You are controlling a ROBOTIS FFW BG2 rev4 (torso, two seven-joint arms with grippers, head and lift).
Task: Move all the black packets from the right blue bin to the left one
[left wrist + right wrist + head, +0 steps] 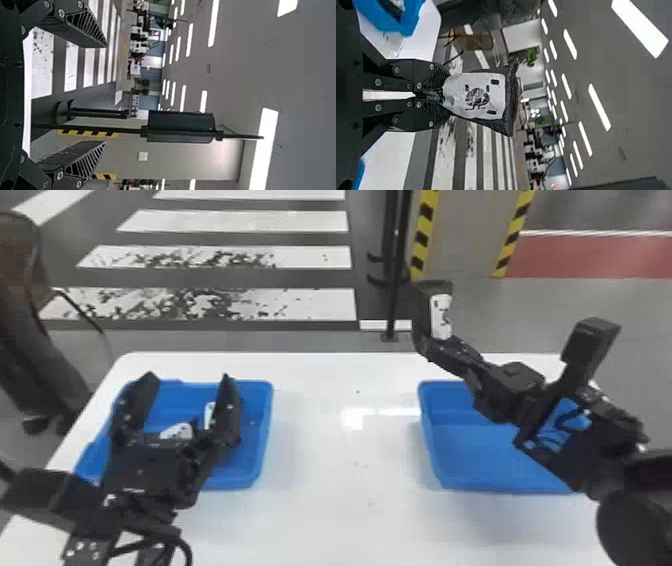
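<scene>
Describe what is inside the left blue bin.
Two white patches, likely packet labels, show in the bin. The left tool hides part of the inside, so the packets' total cannot be counted.

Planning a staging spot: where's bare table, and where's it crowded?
Table: bare between the left blue bin and right blue bin. Crowded in head view: left bin, packets behind left claw; right bin's right side, behind right arm.

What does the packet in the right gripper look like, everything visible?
The black packet looks like a wrinkled soft pouch, with a white label carrying dark print. The right gripper's jaws pinch its narrower end; the wider end is free, pointing away from them. It's held in the air, clear of the table.
</scene>
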